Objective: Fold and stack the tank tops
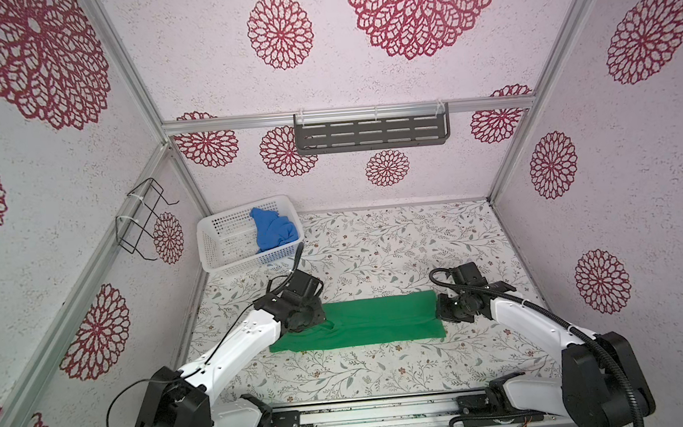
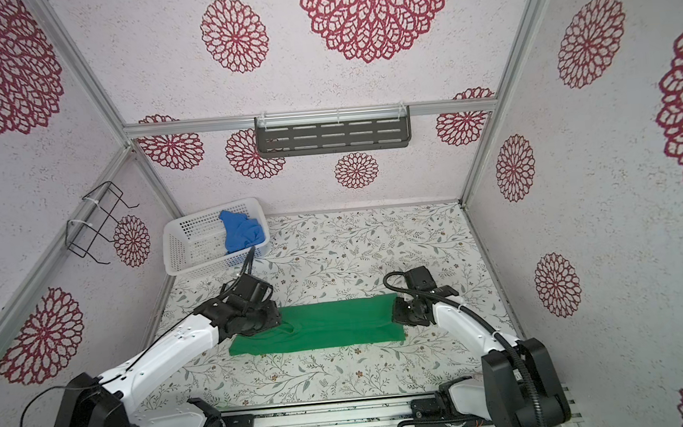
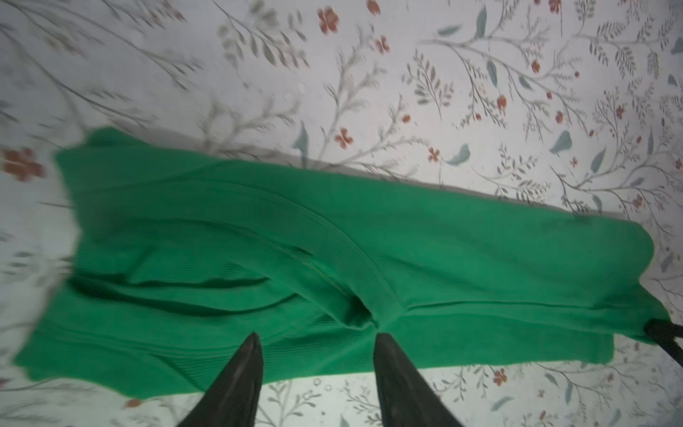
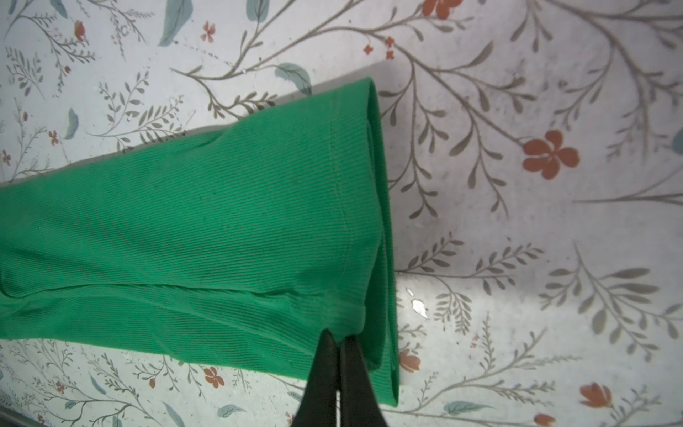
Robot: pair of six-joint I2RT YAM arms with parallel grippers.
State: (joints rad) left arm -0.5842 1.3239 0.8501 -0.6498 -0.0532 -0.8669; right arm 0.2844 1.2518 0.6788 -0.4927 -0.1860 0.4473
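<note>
Between both grippers lies one green top [image 1: 373,320], right gripper [image 4: 338,337] pinching it, left gripper [image 3: 318,336] spread. Beyond sits one blue top [image 1: 272,230]

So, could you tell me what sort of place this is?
Probably a robot test booth, not a home: an aluminium frame holds wallpapered panels, the left arm and right arm mount on a front rail, and a green tank top lies on the floral table.

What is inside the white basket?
A crumpled blue tank top sits at one end of the white basket. The rest of its floor looks bare. Whatever might lie under the top is covered.
</note>
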